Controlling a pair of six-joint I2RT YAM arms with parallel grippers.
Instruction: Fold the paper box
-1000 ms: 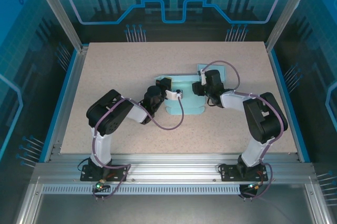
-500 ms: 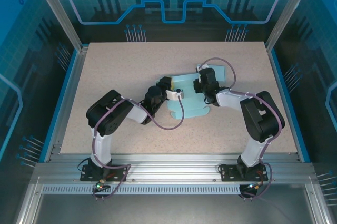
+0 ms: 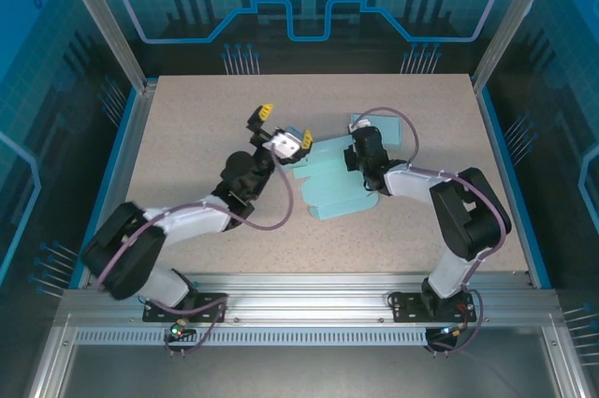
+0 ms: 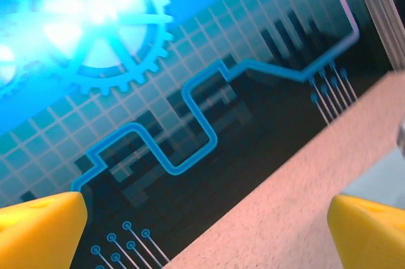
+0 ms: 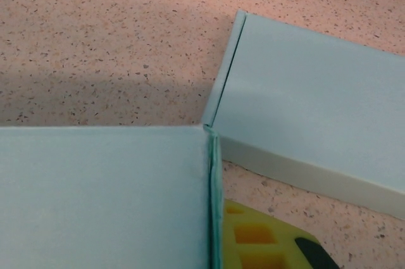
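My left fingers (image 4: 38, 234) stand wide and empty above the counter (image 3: 206, 117), aimed at the blue back wall (image 4: 190, 47). My right fingers (image 5: 256, 237) are pinched narrow on a raised flap of the paper box (image 3: 332, 187), which lies mid-counter, slightly right of centre. The right arm (image 3: 412, 178) overhangs the box's right edge. Its purple cable (image 3: 388, 110) arches over a second pale-blue panel (image 5: 316, 111) just beside the flap.

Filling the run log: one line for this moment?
left gripper: open, holding nothing | right gripper: shut on paper box | fold unfinished
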